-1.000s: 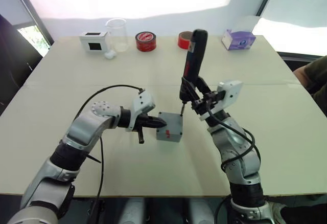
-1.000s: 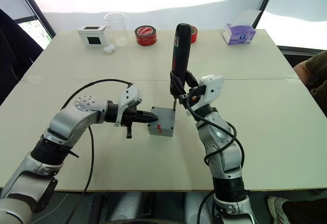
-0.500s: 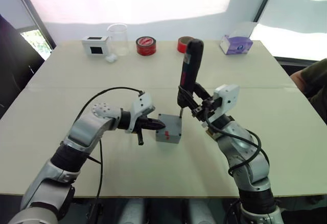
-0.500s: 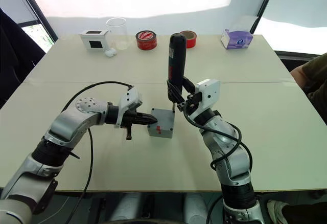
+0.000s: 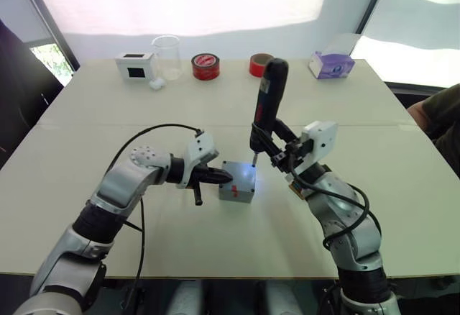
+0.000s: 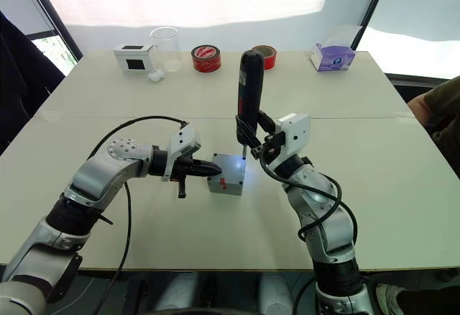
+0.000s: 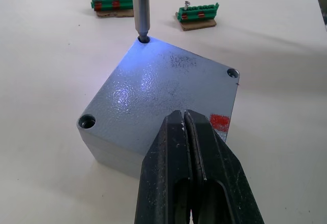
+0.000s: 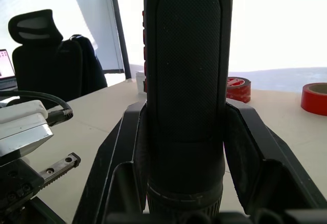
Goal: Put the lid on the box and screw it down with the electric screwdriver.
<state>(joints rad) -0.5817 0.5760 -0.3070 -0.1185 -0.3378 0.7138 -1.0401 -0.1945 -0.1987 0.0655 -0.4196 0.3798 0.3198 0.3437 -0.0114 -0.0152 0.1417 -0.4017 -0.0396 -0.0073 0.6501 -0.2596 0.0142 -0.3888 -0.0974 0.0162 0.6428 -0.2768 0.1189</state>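
The grey box (image 5: 231, 193) stands mid-table with the lid (image 7: 168, 81) seated flat on it; a red mark shows on one side face. My right gripper (image 5: 267, 141) is shut on the black electric screwdriver (image 5: 270, 99), holding it upright. Its metal bit (image 7: 140, 6) sits in the lid's corner screw hole, and a blue glow lights the lid around it. From the box's left, my left gripper (image 7: 184, 113) comes in with its fingers shut and empty, their tips at the lid's edge above the red mark.
Two green connector strips (image 7: 112, 2) lie on the table just beyond the box. Along the far edge stand a white box with a black screen (image 5: 134, 65), a clear beaker (image 5: 166, 52), two red tape rolls (image 5: 205, 66) and a purple tissue box (image 5: 331, 64).
A blue glow has come on over the lid around the bit. The screwdriver and right arm have shifted slightly; the left gripper stays at the box.
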